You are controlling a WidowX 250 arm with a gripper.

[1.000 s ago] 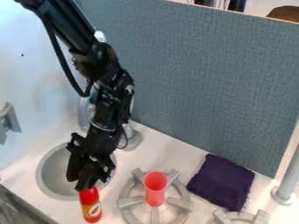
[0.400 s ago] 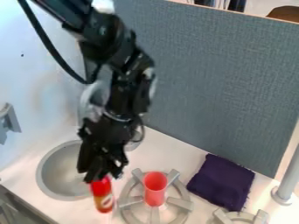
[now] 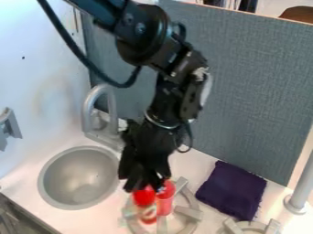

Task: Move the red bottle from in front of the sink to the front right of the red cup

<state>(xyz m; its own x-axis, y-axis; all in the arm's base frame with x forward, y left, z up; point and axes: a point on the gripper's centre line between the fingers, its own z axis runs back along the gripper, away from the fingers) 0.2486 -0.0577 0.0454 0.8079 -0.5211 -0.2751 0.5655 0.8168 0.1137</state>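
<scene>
While the tool (image 3: 147, 183) is pinching the red bottle (image 3: 145, 203) near its cap, the bottle is hanging under it over the near burner (image 3: 188, 213), at that burner's sink side. Key relation: the pink-red cup (image 3: 165, 199) is standing right beside the bottle, toward the towel side and a bit farther from the camera. Bottle's long axis is running close to vertical, top leaning slightly toward the sink; cup is standing upright, so the two are sitting nearly parallel. Can't tell if they're touching, or if the bottle's base is meeting the burner.

Crowding: cup is blocking the towel side, burner's raised arms are spreading around both bases. Arm is coming down from the top edge, wrist over the burner's back side.

Rest: sink (image 3: 76, 178) is lying toward the view's left, with the faucet (image 3: 89, 105) arching behind it. Dark purple towel (image 3: 232, 189) is lying on the table (image 3: 92, 221) past the cup, second burner (image 3: 273, 226) and grey post (image 3: 299, 194) farther over. Grey-blue panel (image 3: 256, 91) is walling off the back.
</scene>
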